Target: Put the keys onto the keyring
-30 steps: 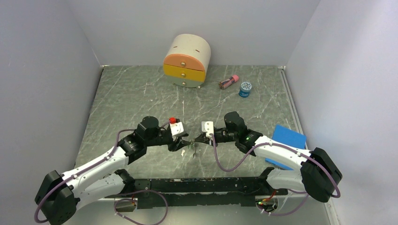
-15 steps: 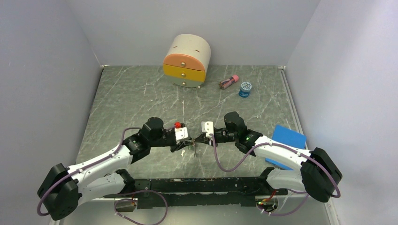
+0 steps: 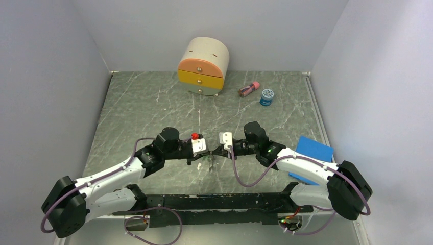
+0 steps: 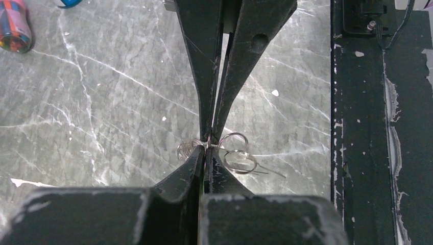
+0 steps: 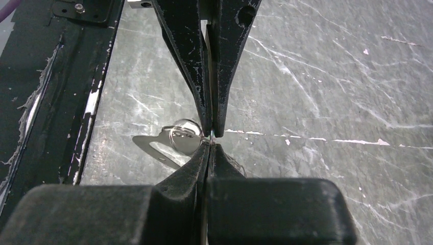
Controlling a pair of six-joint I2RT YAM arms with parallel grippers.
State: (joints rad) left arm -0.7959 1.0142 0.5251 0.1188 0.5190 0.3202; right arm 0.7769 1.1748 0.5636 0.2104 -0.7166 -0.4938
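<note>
My left gripper [image 3: 205,153] and right gripper [image 3: 213,152] meet tip to tip over the table's near middle. Both are shut. In the left wrist view my own gripper [image 4: 208,148] pinches the keyring [image 4: 239,155], thin silvery wire loops that stick out on both sides of the tips, and the right gripper's fingers [image 4: 232,71] come down from above onto the same spot. In the right wrist view my gripper [image 5: 209,145] is shut against the left fingers [image 5: 189,61], with a silvery loop [image 5: 184,137] beside the tips. A tiny dark bit [image 3: 209,162] hangs below the tips. No green key head shows clearly.
A round cabinet with orange and yellow drawers [image 3: 202,66] stands at the back. A pink tube [image 3: 248,89] and a small blue jar [image 3: 266,97] lie to its right. A blue block [image 3: 312,153] sits at the right edge. The black base rail [image 3: 219,201] runs along the near edge.
My left gripper has moved right until its tips meet the right gripper's tips. The right arm has stayed where it was.
</note>
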